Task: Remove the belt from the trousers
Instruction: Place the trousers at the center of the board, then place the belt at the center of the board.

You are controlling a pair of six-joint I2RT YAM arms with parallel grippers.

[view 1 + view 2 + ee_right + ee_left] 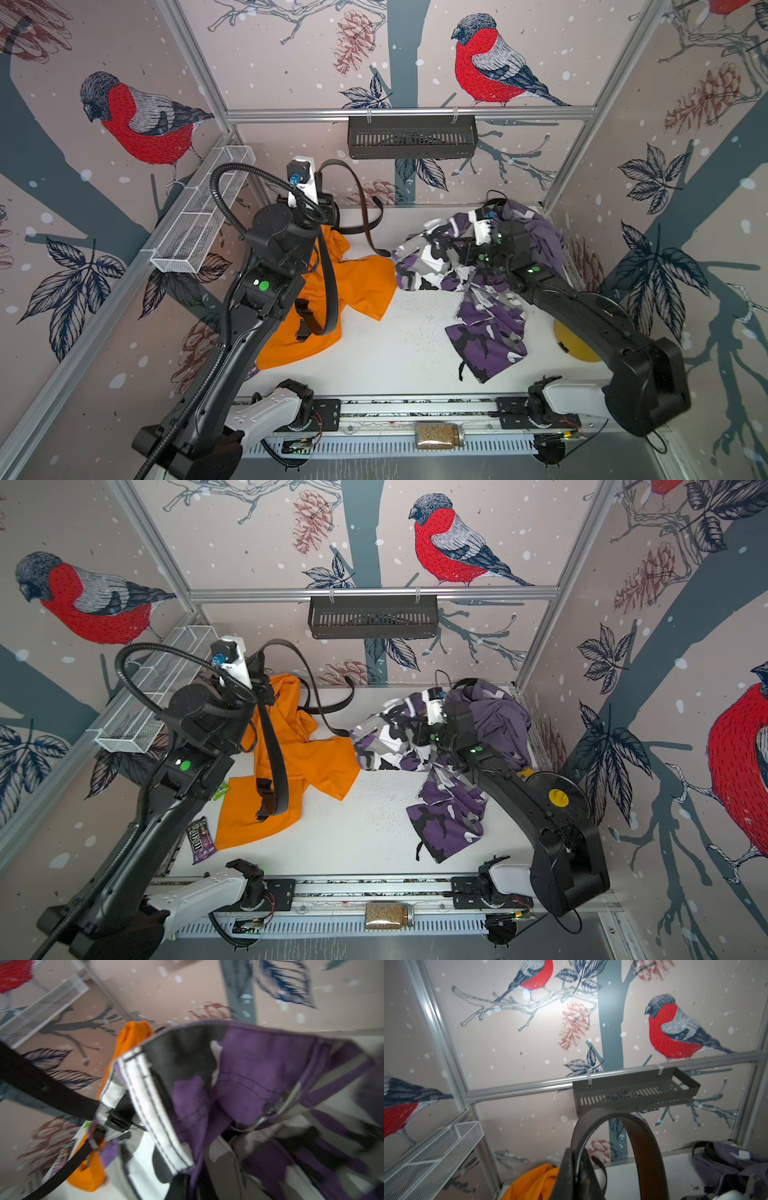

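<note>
Top views both show my left jaws clamped on the belt (331, 286), left of centre. My right jaws pinch the trousers (419, 259).

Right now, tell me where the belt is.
In both top views the belt arches up from the left hand at the back left; its buckle end hangs over the orange cloth, the other end runs to the purple camouflage trousers.

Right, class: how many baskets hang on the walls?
2: a white wire basket on the left wall, and a black slotted basket on the back rail. None seems hidden.
</note>
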